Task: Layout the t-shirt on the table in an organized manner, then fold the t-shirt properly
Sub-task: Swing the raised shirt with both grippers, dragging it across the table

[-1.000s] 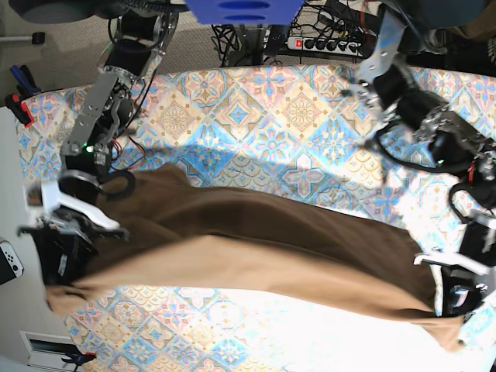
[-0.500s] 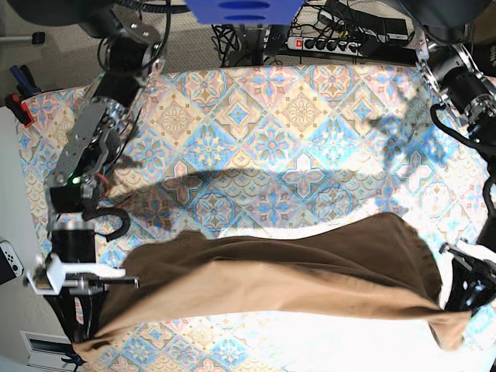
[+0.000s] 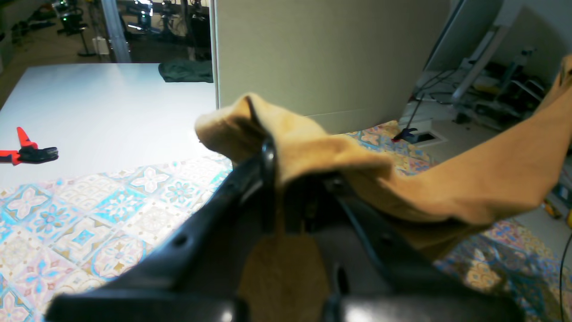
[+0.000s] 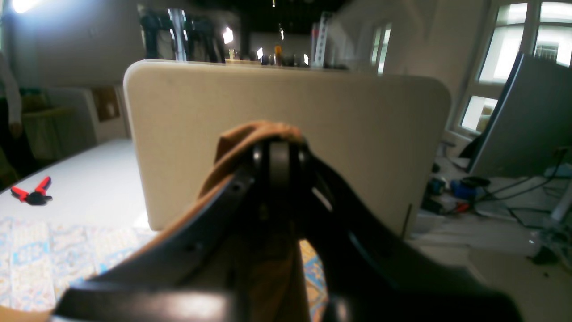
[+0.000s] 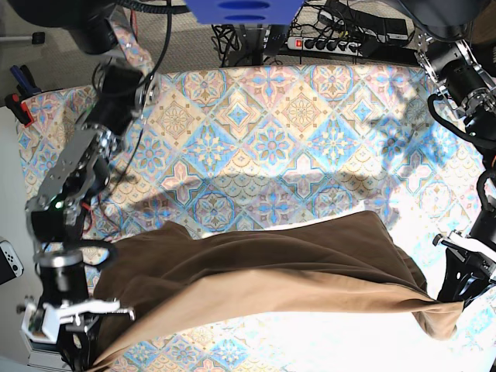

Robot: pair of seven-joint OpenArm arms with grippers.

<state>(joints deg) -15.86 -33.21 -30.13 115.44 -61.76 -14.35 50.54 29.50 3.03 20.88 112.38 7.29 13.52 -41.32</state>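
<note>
The tan t-shirt (image 5: 271,271) hangs stretched in a long band between my two grippers, high over the near part of the patterned table (image 5: 263,139). My left gripper (image 5: 456,293) is at the right of the base view, shut on one end of the shirt. Cloth bunches over its fingertips (image 3: 271,154) in the left wrist view. At the lower left of the base view, my right gripper (image 5: 74,329) is shut on the other end. The right wrist view shows brown fabric (image 4: 250,134) wrapped around its closed tips (image 4: 277,154).
A beige partition panel (image 4: 286,134) stands past the table's edge. Red-handled pliers (image 3: 27,152) lie on a white table beside it. A power strip and cables (image 5: 325,43) sit beyond the far edge. A white controller (image 5: 9,260) is at the left.
The right arm has drawn the shirt toward the near edge of the table. The right gripper moved furthest, down the left side of the base view. The shirt now spans lower and flatter.
</note>
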